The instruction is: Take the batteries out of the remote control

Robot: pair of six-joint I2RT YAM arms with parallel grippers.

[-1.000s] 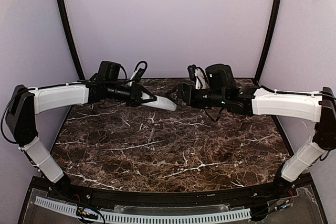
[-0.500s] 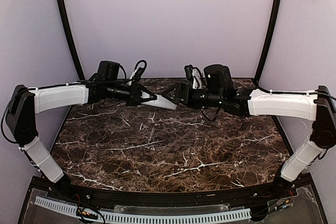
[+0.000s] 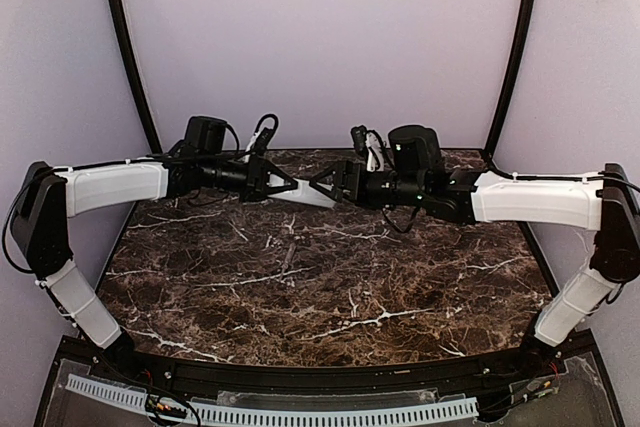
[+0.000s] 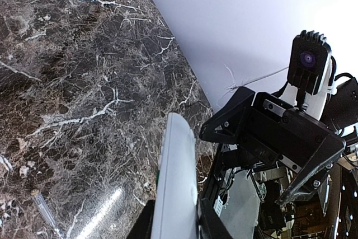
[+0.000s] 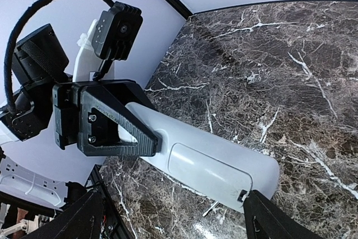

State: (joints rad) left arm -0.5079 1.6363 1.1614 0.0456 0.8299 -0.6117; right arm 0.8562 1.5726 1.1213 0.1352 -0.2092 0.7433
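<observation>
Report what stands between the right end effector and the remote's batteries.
The closed cover panel on the remote control, held in the air by the left end effector, faces the open right end effector. No batteries show; nothing else intervenes.

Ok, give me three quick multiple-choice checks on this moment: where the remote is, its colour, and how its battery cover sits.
1. Where is the remote control?
A) lying flat on the table
B) held in the air by the left gripper
C) standing upright against the back wall

2. What colour is the remote control?
A) black
B) orange
C) white

3. How is its battery cover?
A) closed, in place
B) taken off, lying on the table
C) hanging half open

Answers:
1 B: the left gripper is shut on one end, holding it aloft, while the right gripper is open at the free end.
2 C: its body is white in both wrist views.
3 A: the right wrist view shows the cover flush with the body.
</observation>
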